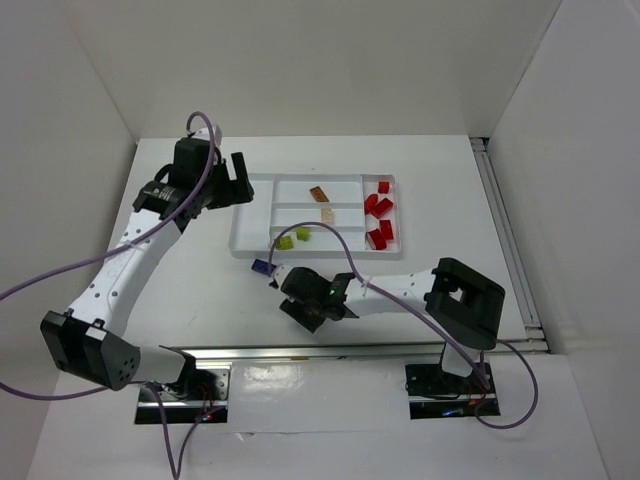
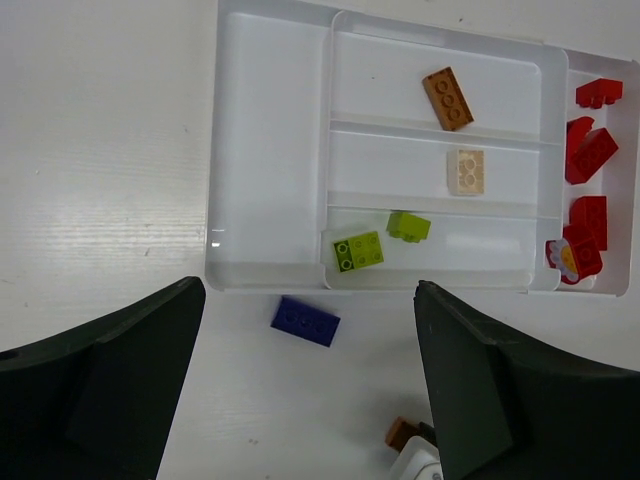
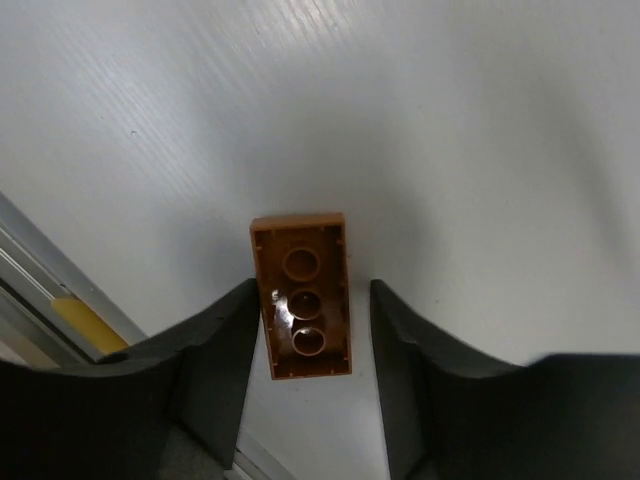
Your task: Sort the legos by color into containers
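Orange-brown brick, likely light, rigid, slick: we are bracketing its long sides with the right gripper, clamped or not we cannot tell.

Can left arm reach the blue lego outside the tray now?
Probably yes: blue lego lies bare on the table, nothing between it and the open left gripper; nearby right gripper may crowd.

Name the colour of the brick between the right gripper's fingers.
Orange-brown; brick shows best in right wrist view.
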You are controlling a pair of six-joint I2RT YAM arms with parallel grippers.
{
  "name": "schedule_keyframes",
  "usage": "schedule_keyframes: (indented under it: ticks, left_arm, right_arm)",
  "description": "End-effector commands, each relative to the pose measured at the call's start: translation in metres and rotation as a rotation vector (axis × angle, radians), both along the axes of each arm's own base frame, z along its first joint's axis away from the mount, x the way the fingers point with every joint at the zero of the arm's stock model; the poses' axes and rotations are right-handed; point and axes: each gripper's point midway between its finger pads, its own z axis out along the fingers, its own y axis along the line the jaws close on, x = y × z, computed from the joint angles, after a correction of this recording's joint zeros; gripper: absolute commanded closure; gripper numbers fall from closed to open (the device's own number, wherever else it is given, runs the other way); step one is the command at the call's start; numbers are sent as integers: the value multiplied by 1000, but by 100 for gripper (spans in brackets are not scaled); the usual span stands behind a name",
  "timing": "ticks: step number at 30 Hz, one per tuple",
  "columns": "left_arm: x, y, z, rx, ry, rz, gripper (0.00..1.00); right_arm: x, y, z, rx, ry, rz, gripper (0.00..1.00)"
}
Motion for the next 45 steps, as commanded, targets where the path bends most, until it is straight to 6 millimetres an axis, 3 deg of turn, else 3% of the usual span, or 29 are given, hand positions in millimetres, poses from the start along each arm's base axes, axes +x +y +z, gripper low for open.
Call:
schedule_keyframes:
  ticks: [1, 2, 3, 5, 7, 9, 13, 14, 15, 16, 17, 19, 20, 21, 22, 23, 24, 26, 27, 30, 34, 36, 38, 39, 40, 45]
  left_arm:
    - [3, 9, 1, 9, -6, 32, 4]
    - [4, 12, 1, 9, -6, 41, 4]
    - [4, 12, 1, 9, -6, 41, 4]
    - [5, 17, 1, 4, -7, 69, 0]
    - [3, 32, -14, -18, 34, 183, 0]
    - [4, 41, -28, -51, 42, 206, 0]
    - [-2, 36, -50, -126, 95, 168, 0]
    - [-4, 38, -51, -129, 95, 189, 0]
    - [-6, 39, -56, -126, 107, 190, 0]
    - [-7, 41, -60, -135, 114, 225, 0]
    - [-13, 42, -65, -134, 146, 234, 0]
    - [-23, 29, -79, -131, 192, 210, 0]
    - [-27, 22, -85, -144, 210, 209, 0]
    - [-32, 14, -91, -150, 228, 201, 0]
    - [-40, -1, -101, -168, 256, 190, 0]
    - [-44, -9, -110, -178, 282, 178, 0]
    - [-50, -22, -116, -194, 297, 155, 1]
    - [-57, -38, -132, -242, 334, 145, 3]
    - [-61, -47, -139, -247, 354, 137, 4]
    - [-67, -60, -155, -252, 397, 136, 5]
    - [-68, -68, -163, -253, 408, 138, 5]
    - [-68, -72, -169, -245, 417, 139, 5]
    - [-72, -78, -175, -230, 432, 135, 5]
    - [-68, -77, -175, -224, 427, 141, 5]
    - [-69, -77, -178, -219, 434, 143, 5]
    - [-67, -72, -193, -185, 455, 181, 5]
  right_arm:
    - [8, 10, 3, 4, -41, 0, 52]
    - [8, 7, 2, -5, -42, -13, 65]
    - [11, 3, 2, -21, -57, -24, 71]
    - [20, 10, 22, 14, -100, -56, 75]
    - [35, 15, 54, 60, -159, -108, 77]
    - [65, 8, 83, 131, -180, -206, 77]
    - [137, -5, 148, 318, -221, -373, 74]
    - [160, -21, 158, 341, -234, -441, 74]
    - [176, -24, 157, 343, -242, -470, 73]
    - [193, -24, 175, 377, -270, -494, 73]
    - [212, -35, 178, 378, -283, -536, 73]
    - [240, -42, 170, 355, -289, -576, 73]
    - [256, -42, 182, 382, -306, -591, 73]
    - [274, -56, 182, 379, -317, -631, 73]
    - [285, -56, 166, 361, -295, -640, 73]
    - [300, -57, 177, 384, -317, -654, 73]
    - [312, -65, 161, 359, -304, -679, 71]
    - [330, -66, 165, 376, -332, -689, 71]
    - [340, -74, 152, 354, -342, -718, 70]
    - [359, -80, 150, 361, -357, -744, 70]
    - [374, -86, 123, 333, -339, -765, 70]
    - [384, -88, 125, 345, -353, -774, 66]
    - [388, -86, 113, 330, -340, -775, 62]
    - [392, -84, 115, 336, -345, -775, 57]
    - [390, -85, 102, 314, -326, -776, 51]
    - [393, -91, 99, 286, -343, -803, 30]
